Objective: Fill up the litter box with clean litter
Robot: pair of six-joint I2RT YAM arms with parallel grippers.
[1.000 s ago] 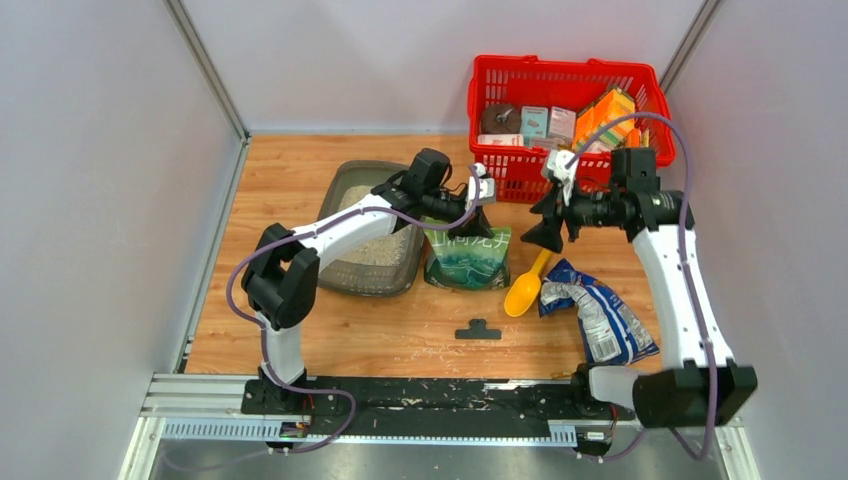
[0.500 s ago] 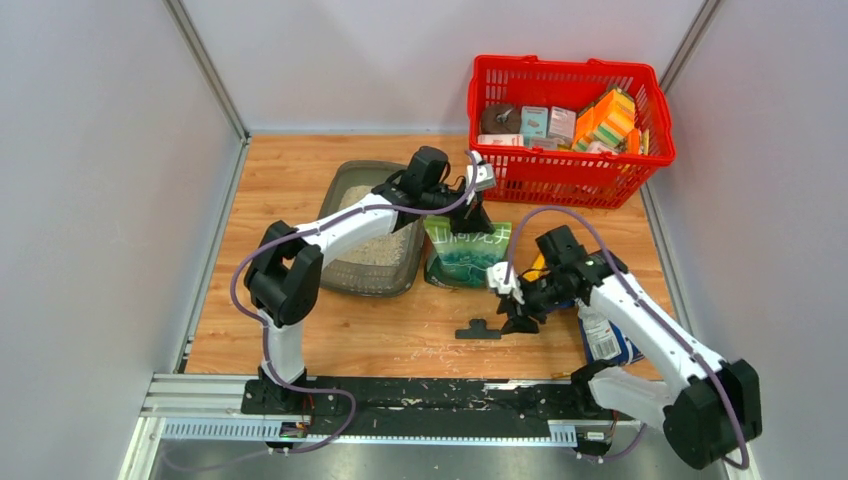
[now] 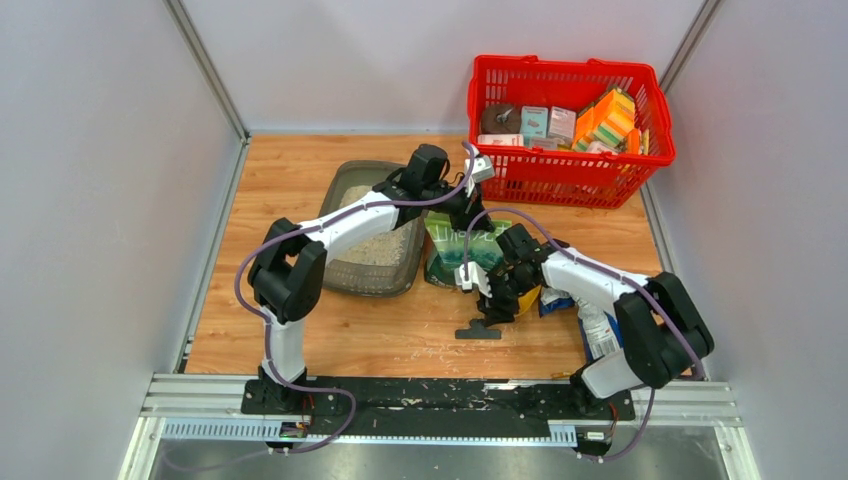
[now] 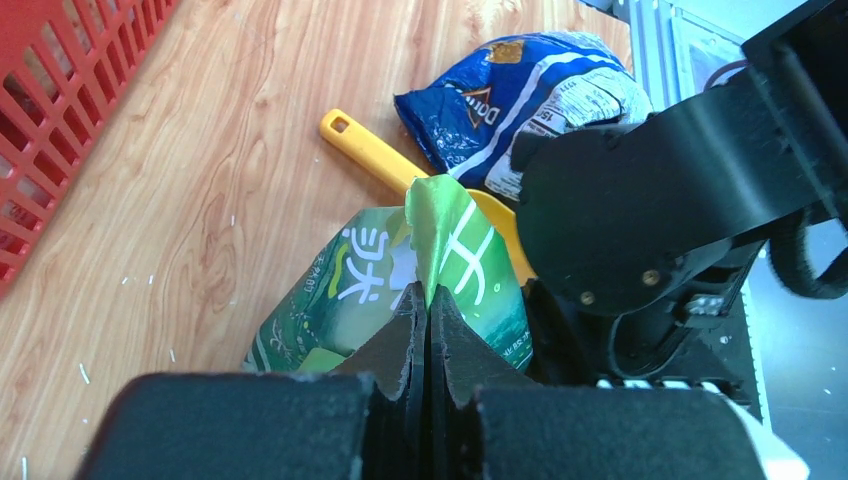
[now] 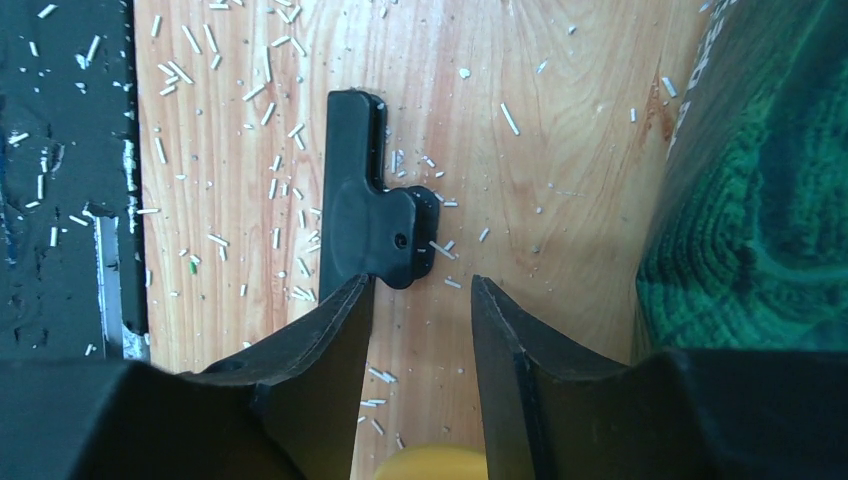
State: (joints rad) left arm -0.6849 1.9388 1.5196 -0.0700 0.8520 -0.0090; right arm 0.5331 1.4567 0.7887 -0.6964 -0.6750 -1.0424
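Note:
The dark grey litter box (image 3: 352, 279) sits left of centre with pale beige litter (image 3: 377, 247) in it. A green litter bag (image 3: 458, 262) stands beside its right side. My left gripper (image 3: 470, 213) is shut on the bag's top edge (image 4: 432, 215). My right gripper (image 3: 486, 309) is open and empty, low over the wood just in front of the bag (image 5: 760, 190), its fingertips (image 5: 350, 300) near a black T-shaped piece (image 5: 365, 205). A yellow scoop (image 4: 372, 152) lies right of the bag; its bowl shows under my right gripper (image 5: 440, 465).
A red mesh basket (image 3: 565, 165) with boxes stands at the back right. A blue snack bag (image 3: 598, 325) lies at the right. Spilled white pellets (image 5: 245, 90) are strewn on the wood and the black front rail (image 3: 430, 395). Grey walls enclose both sides.
My right arm has swung down from the basket to the table centre and now hangs over the black T-shaped piece beside the green bag. My left gripper keeps its hold on the bag.

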